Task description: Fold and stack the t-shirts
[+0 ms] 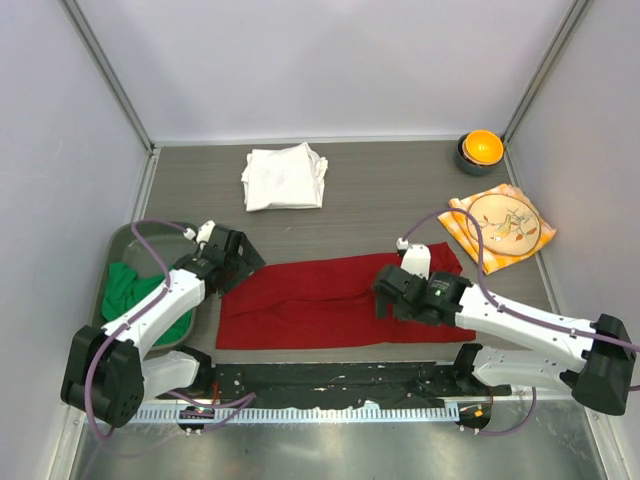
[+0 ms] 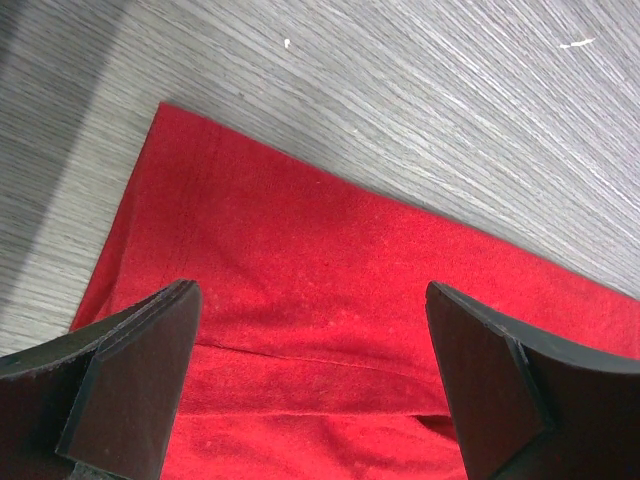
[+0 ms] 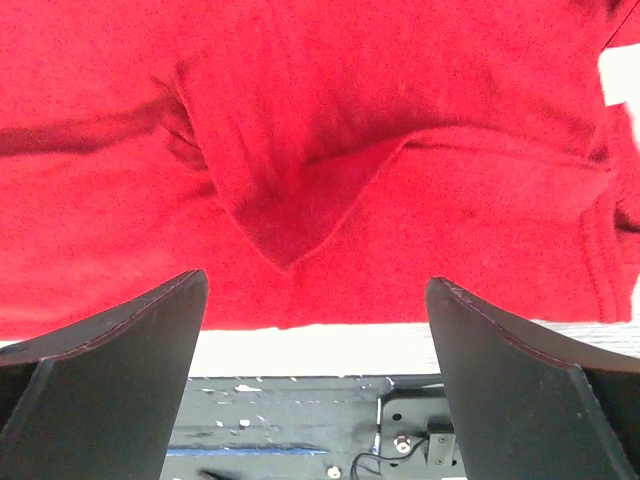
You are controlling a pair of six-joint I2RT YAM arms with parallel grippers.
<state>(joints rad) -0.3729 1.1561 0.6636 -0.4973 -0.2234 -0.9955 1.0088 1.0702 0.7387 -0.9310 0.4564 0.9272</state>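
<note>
- Top external view: a red t-shirt [image 1: 330, 300] lies across the centre of the grey table [image 1: 400, 190], folded into a long band.
  - It runs from left to right between the two arms, probably so each arm can take one end for the next fold.
  - A white t-shirt [image 1: 284, 178] sits folded at upper centre, apparently the start of the stack.
  - A green t-shirt [image 1: 130, 290] lies crumpled in a tray [image 1: 125, 235] at the left, not yet folded.
  - An orange patterned cloth [image 1: 503, 228] and a bowl [image 1: 479, 150] sit at the upper right, well apart from the work.
  - The left gripper [image 1: 238, 262] hangs over the band's left end.
  - The right gripper [image 1: 390, 293] hangs over the band just inside its right end.
- Left wrist view: the left gripper [image 2: 310, 300] is spread wide and holds nothing.
  - Red cloth [image 2: 330, 260] fills the lower part of the frame, its corner at upper left.
  - A fold line runs across between the dark fingers [image 2: 130, 370].
  - Whether the tips touch the cloth cannot be told.
- Right wrist view: the right gripper [image 3: 315, 300] is also spread wide and empty.
  - The red t-shirt [image 3: 420, 110] fills the upper frame.
  - A loose pointed flap hangs at centre, just above the gap between the fingers [image 3: 110, 360].
  - The shirt's near edge lies level with the fingertips, with bright table below it.
</note>
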